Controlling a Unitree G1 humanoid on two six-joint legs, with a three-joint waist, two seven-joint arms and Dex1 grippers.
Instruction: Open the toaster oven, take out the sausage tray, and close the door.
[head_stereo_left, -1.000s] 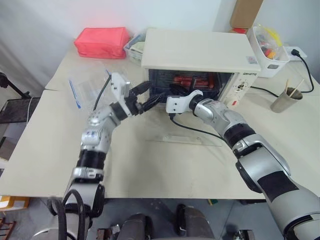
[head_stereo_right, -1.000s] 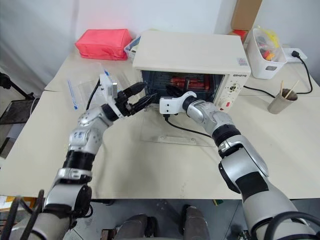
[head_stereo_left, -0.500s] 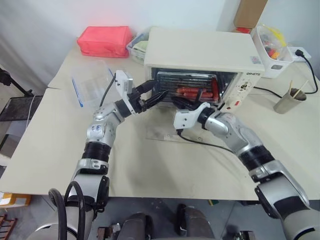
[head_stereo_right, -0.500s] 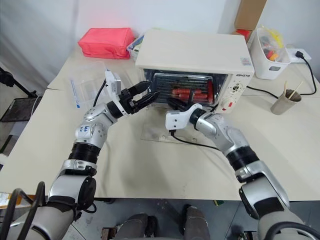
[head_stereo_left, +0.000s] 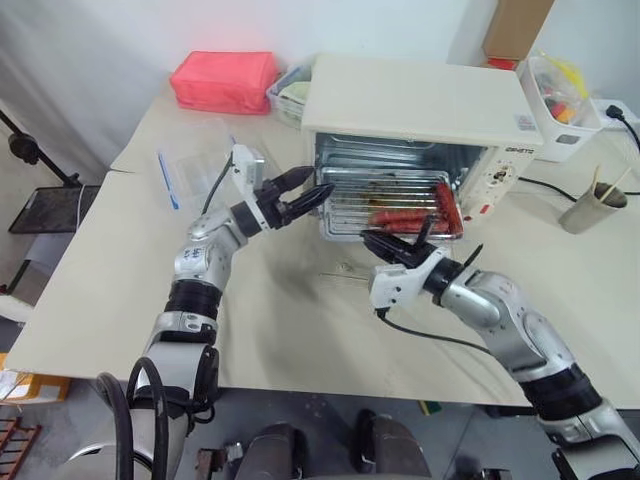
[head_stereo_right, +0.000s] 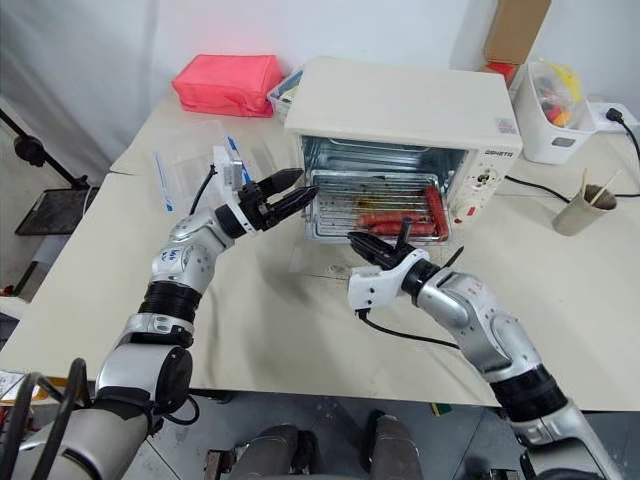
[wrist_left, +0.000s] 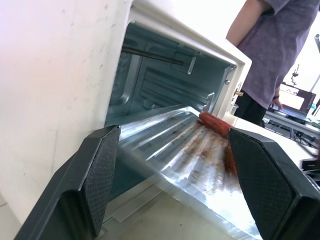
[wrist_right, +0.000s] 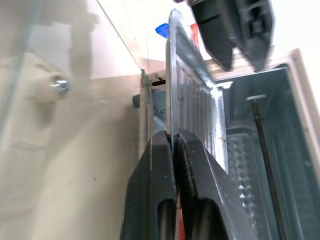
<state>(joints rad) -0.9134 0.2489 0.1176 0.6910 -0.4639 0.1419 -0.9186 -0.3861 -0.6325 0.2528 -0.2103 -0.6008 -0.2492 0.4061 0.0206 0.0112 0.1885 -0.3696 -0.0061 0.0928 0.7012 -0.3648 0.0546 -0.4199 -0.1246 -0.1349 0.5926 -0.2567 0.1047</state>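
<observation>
- The sausage tray is sticking halfway out of the toaster oven mouth, long axis running across the opening, over the door lying flat on the desk.
- The right gripper is pinching the tray's front rim, fingers pressed together on it, so pulling toward the desk's near edge looks like the move.
- The left gripper sits spread wide at the tray's left end, holding nothing.
- A plastic container and red bag sit off left, clear of the path.
</observation>
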